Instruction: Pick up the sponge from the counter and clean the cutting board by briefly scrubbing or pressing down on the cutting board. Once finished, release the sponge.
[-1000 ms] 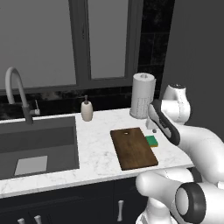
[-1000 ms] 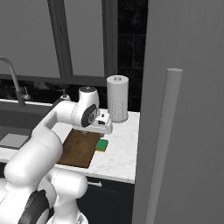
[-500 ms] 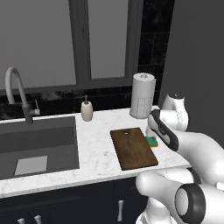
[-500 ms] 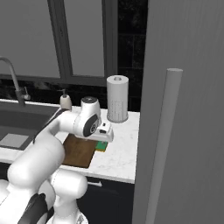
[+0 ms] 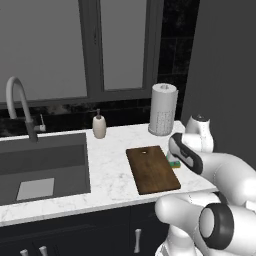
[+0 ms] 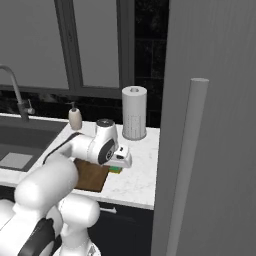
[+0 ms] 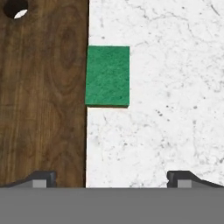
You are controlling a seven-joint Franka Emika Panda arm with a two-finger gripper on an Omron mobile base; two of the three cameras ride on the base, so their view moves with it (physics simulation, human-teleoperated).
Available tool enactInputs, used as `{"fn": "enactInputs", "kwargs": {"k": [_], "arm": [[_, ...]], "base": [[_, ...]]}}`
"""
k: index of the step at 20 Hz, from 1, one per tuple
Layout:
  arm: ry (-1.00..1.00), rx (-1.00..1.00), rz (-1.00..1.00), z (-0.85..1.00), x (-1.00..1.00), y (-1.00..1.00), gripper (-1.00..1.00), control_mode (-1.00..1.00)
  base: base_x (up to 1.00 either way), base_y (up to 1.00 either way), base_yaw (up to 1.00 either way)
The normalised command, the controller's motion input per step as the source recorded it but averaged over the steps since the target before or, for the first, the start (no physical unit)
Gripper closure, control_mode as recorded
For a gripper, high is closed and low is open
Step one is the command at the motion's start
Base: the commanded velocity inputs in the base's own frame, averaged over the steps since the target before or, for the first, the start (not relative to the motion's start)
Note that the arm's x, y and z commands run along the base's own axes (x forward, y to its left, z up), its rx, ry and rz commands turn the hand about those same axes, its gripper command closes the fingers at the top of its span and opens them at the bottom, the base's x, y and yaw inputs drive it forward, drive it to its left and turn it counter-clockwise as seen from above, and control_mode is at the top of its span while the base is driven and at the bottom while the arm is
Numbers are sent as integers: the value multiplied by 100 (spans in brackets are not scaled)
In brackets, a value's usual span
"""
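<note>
- While it lies flat on the white marble counter [image 7: 166, 87], the sponge [image 7: 107, 76] shows its green face up in the upper middle of the hand view, with a thin yellow-orange edge along its lower side.
- Its left side sits right against the long edge of the cutting board [image 7: 43, 96]; whether it slightly overlaps that edge cannot be told.
- From the left base view, a sliver of the sponge [image 5: 173, 163] peeks out in the middle right of the frame, between the board [image 5: 152, 169] and the arm's white forearm.
- From the right base view, a bit of green [image 6: 116, 170] shows just under the hand, at the right end of the board [image 6: 91, 175].
- The dark brown board fills the left side of the hand view, its small hole in the upper left corner.
- The pincer [image 7: 111, 177] hangs above with its jaws wide apart and nothing between them: one tip at the lower left over the board, the other at the lower right over the marble.
- Farther out in the left base view, a paper towel roll [image 5: 163, 109] stands upright at the back of the counter [image 5: 110, 165], upper right of centre.
- A soap dispenser [image 5: 99, 125] stands to its left, near the sink [image 5: 45, 165] with its curved faucet [image 5: 20, 107].
- A pale grey sheet [image 5: 36, 188] lies in the basin at lower left.
</note>
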Motion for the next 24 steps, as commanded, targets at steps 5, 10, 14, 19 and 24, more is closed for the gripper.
{"fn": "enactInputs", "kwargs": {"k": [5, 10, 14, 19, 24], "arm": [[3, 0, 0, -14, 21, -4, -100, -100], [1, 0, 0, -14, 16, 0, -100, -100], [0, 0, 0, -15, 17, 0, -100, -100], [0, 0, 0, -19, 24, 0, -100, -100], [0, 0, 0, -18, 32, 0, -100, -100]], "base": [[0, 0, 0], [0, 0, 0], [0, 0, 0], [0, 0, 0], [0, 0, 0]]}}
